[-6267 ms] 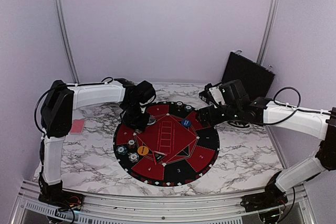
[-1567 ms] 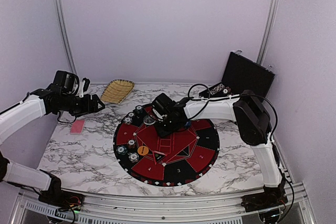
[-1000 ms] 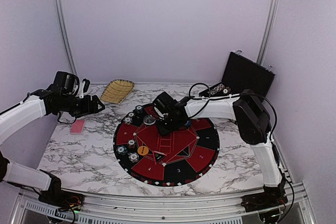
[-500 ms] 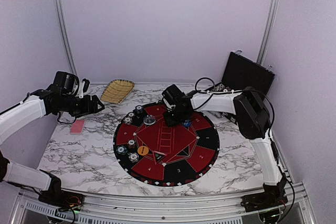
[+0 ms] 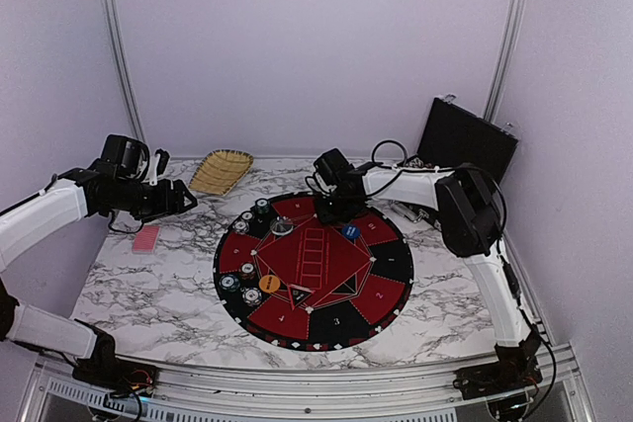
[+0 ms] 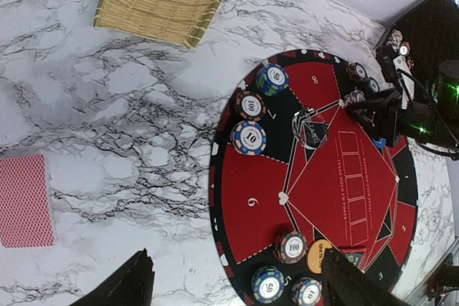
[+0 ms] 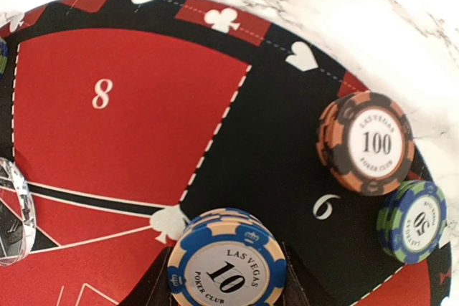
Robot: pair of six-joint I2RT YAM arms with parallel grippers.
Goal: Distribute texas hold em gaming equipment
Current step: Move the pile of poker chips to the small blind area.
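the right hand [image 7: 226,277] is closed on a blue-and-cream 10 chip stack [image 7: 226,259] at the far side of the round mat [image 5: 381,294], beside its red field marked 8; whether the stack rests on the mat cannot be told. an orange 100 stack [image 7: 366,142] and a green 50 stack [image 7: 412,221] sit together at the rim nearby. the left hand [image 6: 237,277] hangs open and empty above the marble counter [image 5: 148,294], between a red-backed card [image 5: 145,237] and a woven tray [image 5: 221,170].
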